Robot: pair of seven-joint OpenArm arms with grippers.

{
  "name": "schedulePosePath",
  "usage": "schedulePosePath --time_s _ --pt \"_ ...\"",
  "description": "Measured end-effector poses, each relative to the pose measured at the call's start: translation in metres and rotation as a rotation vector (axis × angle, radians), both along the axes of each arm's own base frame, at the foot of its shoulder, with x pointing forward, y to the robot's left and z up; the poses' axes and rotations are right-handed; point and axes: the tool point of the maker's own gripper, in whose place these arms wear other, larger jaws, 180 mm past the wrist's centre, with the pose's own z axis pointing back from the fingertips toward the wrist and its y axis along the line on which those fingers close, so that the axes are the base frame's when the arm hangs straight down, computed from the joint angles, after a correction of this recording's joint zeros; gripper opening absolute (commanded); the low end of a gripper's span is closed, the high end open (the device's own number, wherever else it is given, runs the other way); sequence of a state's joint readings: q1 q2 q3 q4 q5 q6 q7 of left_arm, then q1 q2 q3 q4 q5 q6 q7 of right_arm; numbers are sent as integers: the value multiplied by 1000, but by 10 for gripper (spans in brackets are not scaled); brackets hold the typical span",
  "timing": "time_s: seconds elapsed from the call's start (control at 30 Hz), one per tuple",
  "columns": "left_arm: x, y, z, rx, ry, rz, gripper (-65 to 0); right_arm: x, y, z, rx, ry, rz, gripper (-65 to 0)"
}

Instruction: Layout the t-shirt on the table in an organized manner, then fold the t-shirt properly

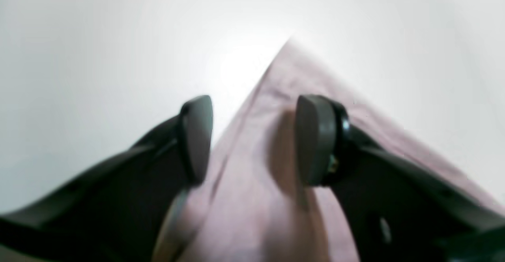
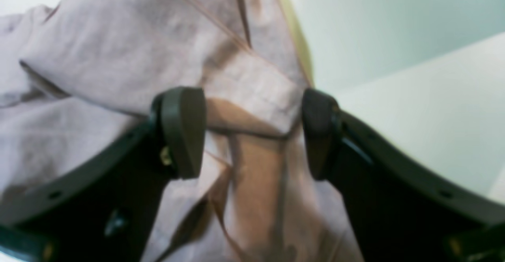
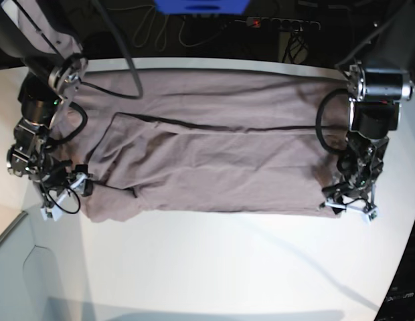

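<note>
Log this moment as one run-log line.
stage: layout | t-shirt: spread on table | left gripper: open at corner | right gripper: open over sleeve hem

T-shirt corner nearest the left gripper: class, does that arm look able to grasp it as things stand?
Probably yes: the left gripper hangs open right over the t-shirt edge, with nothing between its jaws and the cloth.

T-shirt (image 3: 214, 160) lies spread across the far half of the counter (image 3: 221, 267), long axis left-right in base view. My left claw (image 3: 348, 204) sits over its near corner on that view's right; my right claw (image 3: 60, 194) over the bunched end on its left.
</note>
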State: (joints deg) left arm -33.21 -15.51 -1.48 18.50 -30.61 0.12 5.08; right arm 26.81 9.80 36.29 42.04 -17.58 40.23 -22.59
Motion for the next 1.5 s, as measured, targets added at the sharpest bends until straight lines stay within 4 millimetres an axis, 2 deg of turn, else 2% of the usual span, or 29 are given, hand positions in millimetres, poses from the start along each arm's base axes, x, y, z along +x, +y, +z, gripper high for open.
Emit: schedulePosePath --time_s 0.2,0.27,0.37,0.47,0.57,0.67,0.77,0.93,1.1,1.13,1.27,1.43,1.5 --pt "-2 -9 -5 83 -6 -76 -325 -2 0 -1 0 5 0 -265" --pt "-2 -10 -5 92 -2 -88 -353 -2 0 -1 -1 4 0 -265" --pt "-2 -10 -5 91 -2 -88 -481 -2 0 -1 0 5 0 -265" --pt "-3 -8 -5 92 0 -85 -647 -2 0 -1 0 5 0 -265" --pt "-3 -7 -5 89 3 -86 -633 -2 0 -1 0 4 0 -265" --pt "-3 -7 -5 89 3 -86 -650 -2 0 -1 1 5 1 -267" --pt "-3 -7 -5 89 3 -87 -649 -1 2 -2 3 4 2 -300" --pt "-3 -7 -5 90 3 -86 -649 -1 9 -3 13 5 6 -426" --pt "-3 -7 -5 90 3 -86 -649 -3 13 -6 21 9 9 -636" --pt "-3 -7 -5 89 4 -86 -649 -3 13 -6 21 10 9 -650" --pt "-3 -7 -5 90 3 -87 -649 -3 10 -3 4 4 9 -650" --pt "-3 -7 -5 90 4 -86 -649 13 -15 37 -85 -109 -17 -650" --pt "-3 -7 -5 90 4 -87 -649 14 -17 40 -90 -117 -20 -650"
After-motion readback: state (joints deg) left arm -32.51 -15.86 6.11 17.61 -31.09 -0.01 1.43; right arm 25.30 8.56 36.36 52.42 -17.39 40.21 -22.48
